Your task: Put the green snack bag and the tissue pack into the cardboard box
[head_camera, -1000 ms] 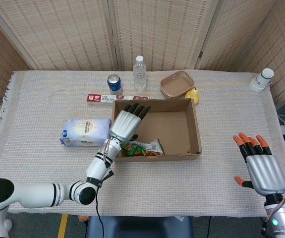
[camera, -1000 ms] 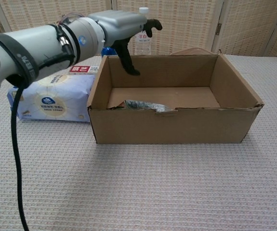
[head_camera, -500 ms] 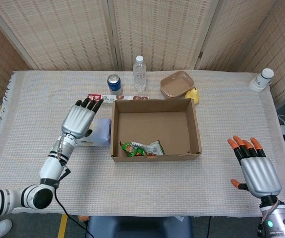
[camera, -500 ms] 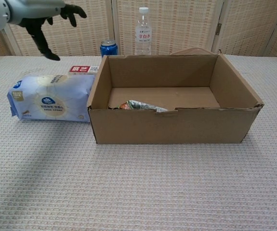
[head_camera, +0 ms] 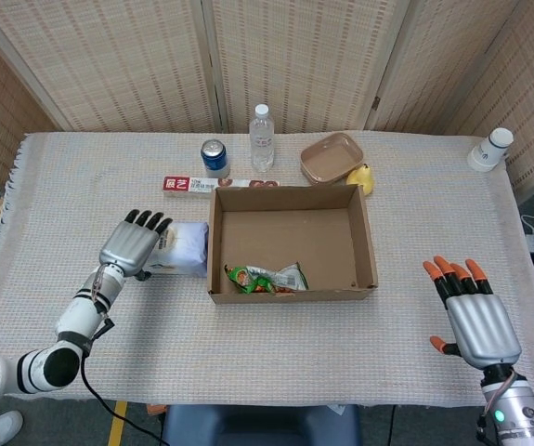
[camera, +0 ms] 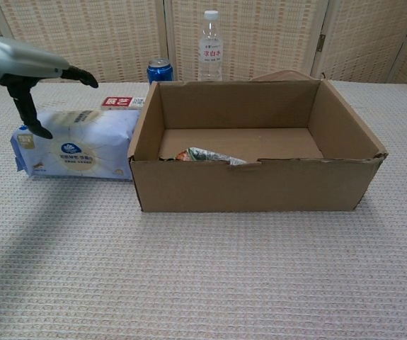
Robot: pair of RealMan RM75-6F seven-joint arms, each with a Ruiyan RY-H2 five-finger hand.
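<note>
The pale blue plastic-wrapped tissue pack (head_camera: 175, 248) lies on the woven cloth left of centre in the head view, touching the left wall of the open brown cardboard box (head_camera: 366, 243), while the green crinkled snack bag (head_camera: 267, 277) already rests inside against the box's near wall. Within the last second the left hand (head_camera: 134, 242) has swung out of the box, travelled left and lowered to just above the outer end of the pack, fingers spread and holding nothing, thumb low beside its end. That suggests the snack bag step is finished and a grasp on the tissues is starting. The right hand (head_camera: 471, 314) hovers splayed and empty at lower right, having drifted slightly nearer the frame's bottom edge.
</note>
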